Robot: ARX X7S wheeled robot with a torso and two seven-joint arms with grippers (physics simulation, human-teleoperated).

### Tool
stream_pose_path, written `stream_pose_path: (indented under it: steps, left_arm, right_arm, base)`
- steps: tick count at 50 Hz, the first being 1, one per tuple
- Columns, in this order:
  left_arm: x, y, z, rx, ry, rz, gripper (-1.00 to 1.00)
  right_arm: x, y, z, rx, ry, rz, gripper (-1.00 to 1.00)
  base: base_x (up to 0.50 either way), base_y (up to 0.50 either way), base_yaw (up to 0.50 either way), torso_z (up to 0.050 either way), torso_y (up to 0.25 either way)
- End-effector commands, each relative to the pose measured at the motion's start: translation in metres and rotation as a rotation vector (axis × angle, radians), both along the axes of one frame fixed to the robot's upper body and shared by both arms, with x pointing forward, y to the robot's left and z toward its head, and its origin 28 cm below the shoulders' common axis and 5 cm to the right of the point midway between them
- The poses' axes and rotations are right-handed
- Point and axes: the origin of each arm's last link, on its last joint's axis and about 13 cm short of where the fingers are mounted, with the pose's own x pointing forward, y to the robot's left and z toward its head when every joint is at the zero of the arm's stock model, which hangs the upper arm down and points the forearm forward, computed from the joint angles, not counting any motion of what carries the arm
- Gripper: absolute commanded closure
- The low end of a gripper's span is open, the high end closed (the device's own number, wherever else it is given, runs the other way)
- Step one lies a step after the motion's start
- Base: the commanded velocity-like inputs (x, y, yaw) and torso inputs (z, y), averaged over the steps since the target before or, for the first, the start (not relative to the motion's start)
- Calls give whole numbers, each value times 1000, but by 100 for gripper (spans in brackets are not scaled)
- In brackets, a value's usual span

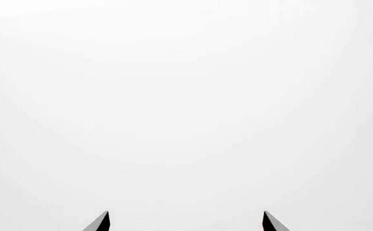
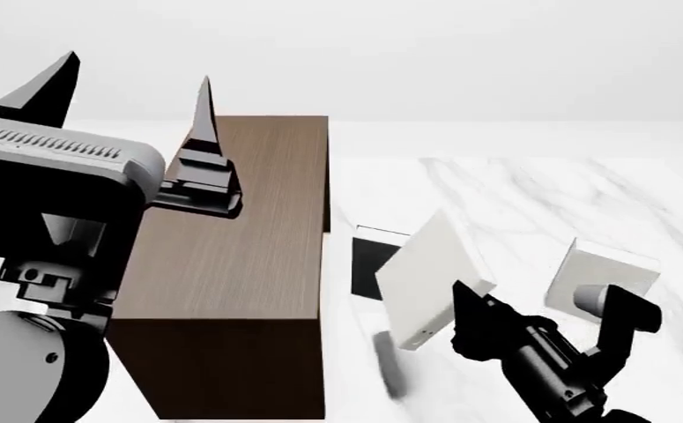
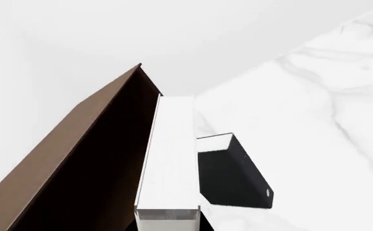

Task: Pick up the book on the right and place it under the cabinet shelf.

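Clearly, the plain white, nearly square hardback book [image 2: 426, 278] is off the white marble desk [image 2: 553, 189], held tilted in the air by the right pincer [image 2: 464, 322], which grips its lower edge. It hangs just beside the tall dark-brown wood-grain cabinet shelf [image 2: 241, 282], to the right of the black-covered book [image 2: 371, 260] standing on the desk behind it. A duller pale book [image 2: 605, 273] stands well apart, further to the right.

To do this step well, I judge the book should be turned edge-on to the cabinet's opening and slid in low and level, so its corner does not strike the cabinet wall or knock over the black book.

The right wrist view shows what the head view hides: the white book's edge [image 3: 170, 159] running close along the cabinet's dark inner side [image 3: 90, 178], with the black book [image 3: 231, 175] just behind it. The head view alone shows the pale book and the left pincer [image 2: 129, 84], raised above the cabinet with its tips spread apart; the left wrist view shows only those tips [image 1: 186, 221] against blank white.
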Motion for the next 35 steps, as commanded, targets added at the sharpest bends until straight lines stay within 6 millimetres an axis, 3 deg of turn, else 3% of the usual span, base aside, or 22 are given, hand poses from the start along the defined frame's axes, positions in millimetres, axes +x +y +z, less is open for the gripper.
stream_pose_path:
  steps: [1, 35]
  left_arm:
    - [0, -1, 0, 1, -3, -5, -100]
    - [2, -2, -5, -3, 5, -17, -100]
  right_arm:
    - [-3, 7, -10, 86, -21, 29, 100]
    - [-17, 21, -44, 253, -34, -7, 100]
  base:
    - [0, 0, 0, 0, 0]
    - [0, 0, 0, 0, 1]
